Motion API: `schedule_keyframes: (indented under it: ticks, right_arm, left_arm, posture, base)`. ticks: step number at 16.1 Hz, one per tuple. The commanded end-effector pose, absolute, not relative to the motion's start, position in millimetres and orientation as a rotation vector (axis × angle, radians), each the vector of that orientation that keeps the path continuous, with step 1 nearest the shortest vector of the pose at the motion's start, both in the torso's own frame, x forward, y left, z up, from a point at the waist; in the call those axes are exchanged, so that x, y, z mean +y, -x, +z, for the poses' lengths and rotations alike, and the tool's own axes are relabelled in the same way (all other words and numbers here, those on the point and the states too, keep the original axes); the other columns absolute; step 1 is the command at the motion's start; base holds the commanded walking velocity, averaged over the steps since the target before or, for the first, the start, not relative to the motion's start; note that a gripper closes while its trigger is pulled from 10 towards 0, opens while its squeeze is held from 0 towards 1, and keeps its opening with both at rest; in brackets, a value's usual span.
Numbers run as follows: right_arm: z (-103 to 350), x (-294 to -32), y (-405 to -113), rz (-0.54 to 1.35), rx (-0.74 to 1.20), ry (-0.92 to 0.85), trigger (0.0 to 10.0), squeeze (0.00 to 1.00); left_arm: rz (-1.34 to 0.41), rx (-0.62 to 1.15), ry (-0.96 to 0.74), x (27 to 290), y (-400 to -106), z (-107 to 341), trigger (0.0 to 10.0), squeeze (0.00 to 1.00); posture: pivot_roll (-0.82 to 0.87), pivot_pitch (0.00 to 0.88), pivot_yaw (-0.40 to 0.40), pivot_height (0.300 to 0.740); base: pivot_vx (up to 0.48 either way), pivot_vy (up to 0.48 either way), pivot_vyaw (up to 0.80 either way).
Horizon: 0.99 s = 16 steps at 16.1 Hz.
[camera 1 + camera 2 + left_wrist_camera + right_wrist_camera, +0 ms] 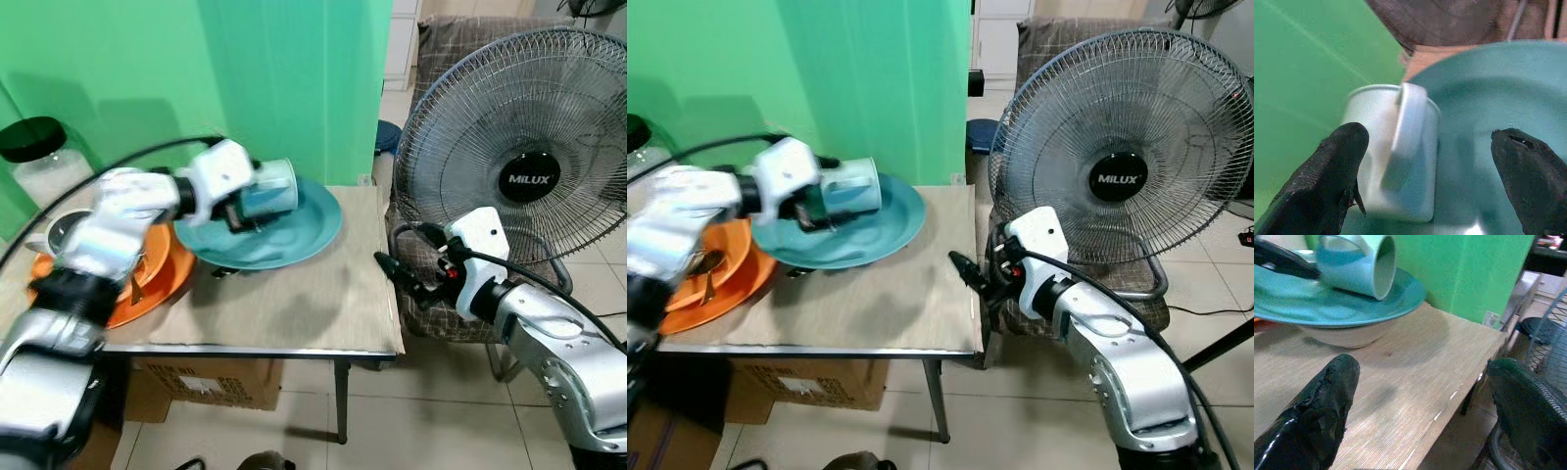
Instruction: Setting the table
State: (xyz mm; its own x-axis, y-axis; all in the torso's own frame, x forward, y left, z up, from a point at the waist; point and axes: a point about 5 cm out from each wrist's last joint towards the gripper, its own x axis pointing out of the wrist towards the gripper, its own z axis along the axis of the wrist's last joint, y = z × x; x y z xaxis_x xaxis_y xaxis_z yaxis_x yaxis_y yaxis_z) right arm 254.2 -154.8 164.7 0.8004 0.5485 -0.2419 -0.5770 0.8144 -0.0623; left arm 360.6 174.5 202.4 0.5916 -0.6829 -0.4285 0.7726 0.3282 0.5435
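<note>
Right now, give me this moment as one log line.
left gripper: open around tipped light-blue mug | mug: on teal plate | right gripper: open, beside table

Tipped mug (1359, 264) on teal plate (1327, 303)

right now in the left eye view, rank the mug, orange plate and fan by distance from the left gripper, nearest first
1. mug: lying on its side on the teal plate, between the open fingers of the left gripper.
2. orange plate: on the table's left end, beneath the left arm.
3. fan: off the table, far right, behind the right gripper.
</note>
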Motion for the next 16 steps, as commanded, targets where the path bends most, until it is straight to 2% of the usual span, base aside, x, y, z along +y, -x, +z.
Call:
schedule_keyframes:
  ticks: [1,3,4,5,6,7,11,16]
  right_arm:
    - [171,-150,-252,0.639,0.204,0.150,10.0,0.00]
    - [172,-150,-250,0.643,0.205,0.157,10.0,0.00]
    - [173,-149,-249,0.647,0.209,0.161,10.0,0.00]
    - [174,-149,-247,0.649,0.212,0.163,10.0,0.00]
    - [174,-149,-245,0.651,0.216,0.165,10.0,0.00]
    - [173,-149,-243,0.657,0.224,0.169,10.0,0.00]
    - [173,-149,-239,0.685,0.251,0.180,10.0,0.00]
    - [168,-147,-233,0.725,0.299,0.180,10.0,0.00]
  left_arm:
    - [-0.960,0.143,-0.854,174,-365,202,10.0,0.00]
    - [-0.905,0.161,-0.928,173,-374,199,10.0,0.00]
    - [-0.869,0.160,-0.945,172,-380,200,4.7,0.00]
    - [-0.841,0.153,-0.954,170,-384,201,4.1,0.00]
    - [-0.834,0.149,-0.951,168,-386,203,1.6,0.00]
    - [-0.823,0.139,-0.963,166,-389,204,0.0,0.00]
    - [-0.830,0.110,-0.955,158,-394,207,0.0,0.00]
    - [-0.829,0.123,-1.003,159,-396,207,0.0,0.00]
  posture:
    - [0.01,0.000,0.092,0.740]
    - [0.00,0.000,0.110,0.740]
    - [0.00,0.000,0.117,0.740]
    - [-0.01,0.000,0.121,0.740]
    - [-0.01,0.000,0.123,0.740]
    - [-0.01,0.000,0.126,0.740]
    - [-0.01,0.000,0.127,0.740]
    - [-0.01,0.000,0.131,0.740]
  base:
    - [0.000,0.000,0.00]
    - [0.000,0.000,0.00]
    - [0.000,0.000,0.00]
    - [0.000,0.000,0.00]
    - [0.000,0.000,0.00]
    - [0.000,0.000,0.00]
    - [0.000,0.000,0.00]
    - [0.000,0.000,0.00]
